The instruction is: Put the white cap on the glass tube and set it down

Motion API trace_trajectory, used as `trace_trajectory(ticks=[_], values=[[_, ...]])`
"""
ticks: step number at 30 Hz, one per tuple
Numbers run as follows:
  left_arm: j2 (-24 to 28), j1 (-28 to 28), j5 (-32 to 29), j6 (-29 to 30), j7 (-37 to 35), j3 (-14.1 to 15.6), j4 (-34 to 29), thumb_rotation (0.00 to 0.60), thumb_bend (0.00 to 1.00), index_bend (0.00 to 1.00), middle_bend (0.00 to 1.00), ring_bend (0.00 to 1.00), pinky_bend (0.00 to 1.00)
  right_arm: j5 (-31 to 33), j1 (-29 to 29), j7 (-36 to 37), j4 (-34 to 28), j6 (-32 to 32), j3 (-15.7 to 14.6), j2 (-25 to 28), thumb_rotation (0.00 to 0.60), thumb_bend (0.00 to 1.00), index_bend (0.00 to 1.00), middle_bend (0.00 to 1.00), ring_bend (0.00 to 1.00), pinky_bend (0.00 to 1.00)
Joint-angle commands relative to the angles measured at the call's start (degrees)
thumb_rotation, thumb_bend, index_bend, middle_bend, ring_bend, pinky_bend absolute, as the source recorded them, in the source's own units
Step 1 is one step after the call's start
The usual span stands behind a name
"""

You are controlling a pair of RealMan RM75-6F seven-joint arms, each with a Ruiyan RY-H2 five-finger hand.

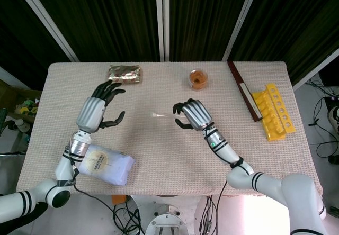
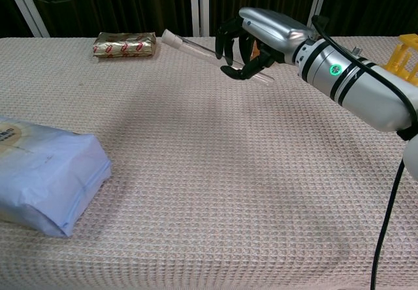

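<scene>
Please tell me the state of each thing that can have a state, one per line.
glass tube: capped, held off the table, tilted
white cap: on the tube's end
right hand: holds the tube
left hand: empty, fingers apart
blue bag: lying flat, closed

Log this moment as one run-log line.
right hand: holds capped glass tube above table | left hand: open, apart | step: set-down pending

White cap (image 2: 169, 36), yellow rack (image 1: 276, 112), beige cloth (image 1: 159, 155)

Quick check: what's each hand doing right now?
Left hand: open, holding nothing.
Right hand: holding the capped glass tube above the table.
</scene>
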Motion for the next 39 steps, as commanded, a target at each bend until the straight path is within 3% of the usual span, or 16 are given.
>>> trace_trajectory(ticks=[1,14,18,24,29,35,39], values=[[0.9,0.6,-0.7,0.0,1.1,0.3,0.4,0.445,0.38,0.22,0.12,0.05,0.10,1.8,0.9,-7.8,-1.7,-5.3,-1.2,2.6,0.600,0.72,0.83,0.73,0.58,0.48],[1.2,2.0,-1.5,0.4,2.1,1.5,2.0,0.444,0.37,0.22,0.12,0.05,0.10,4.4,2.8,-18.9,5.1,-9.5,-1.9,-3.2,0.600,0.71,0.80,0.70,0.58,0.46],[1.3,2.3,-1.3,0.7,1.8,1.6,2.1,0.443,0.37,0.22,0.12,0.05,0.10,4.3,3.0,-21.5,6.3,-10.0,-2.5,-4.3,0.600,0.65,0.73,0.64,0.55,0.43],[1.5,2.7,-1.3,0.8,1.3,1.8,2.4,0.443,0.37,0.22,0.12,0.05,0.10,5.5,2.2,-24.1,6.1,-10.6,-2.7,-4.6,0.600,0.52,0.57,0.51,0.44,0.36],[2.0,2.9,-1.4,0.8,1.5,1.7,2.4,0.441,0.37,0.22,0.12,0.05,0.10,7.2,1.2,-26.5,3.0,-11.2,-2.5,-3.2,0.600,0.45,0.38,0.41,0.36,0.32],[3.4,3.1,-2.5,0.3,3.3,1.6,2.8,0.444,0.36,0.22,0.12,0.05,0.10,10.0,-0.8,-30.7,-4.4,-9.8,-1.5,0.9,0.600,0.18,0.16,0.33,0.29,0.28],[5.7,4.1,-4.2,0.2,4.2,1.5,3.0,0.448,0.36,0.22,0.12,0.05,0.10,11.1,-3.7,-32.5,-13.2,-5.8,-0.7,7.3,0.600,0.14,0.12,0.30,0.26,0.27]])
